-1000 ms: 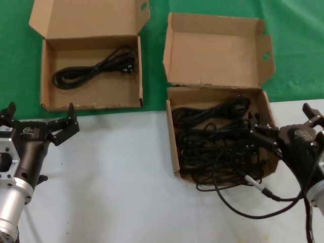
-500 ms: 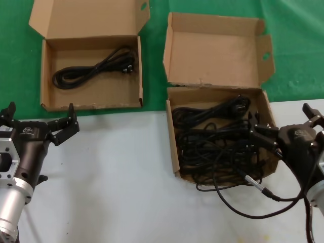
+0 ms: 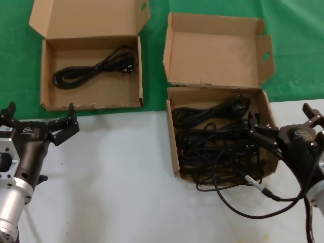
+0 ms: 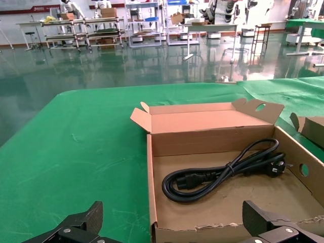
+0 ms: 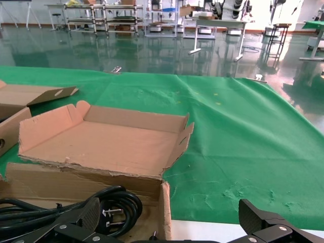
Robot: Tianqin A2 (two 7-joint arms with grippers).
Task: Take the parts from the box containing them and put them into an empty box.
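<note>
Evidently the limp, light, snag-prone thin black power cables (image 3: 217,142) tangled in the squarish brown cardboard box (image 3: 173,147) are best pinched at a bundled stretch by the right gripper (image 3: 258,135), wide open and empty at the box's near-right edge, while the left gripper (image 3: 38,124) idles open.

Wide box (image 3: 45,76) left holding one cable (image 3: 93,67), squarish box (image 3: 172,136) right holding tangle (image 3: 217,142)

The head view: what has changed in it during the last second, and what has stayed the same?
Nothing has visibly changed. The right gripper still hangs open over the tangle of cables in the squarish box, gripping nothing. The left gripper stays open in front of the wider box, where one coiled cable lies as before.
</note>
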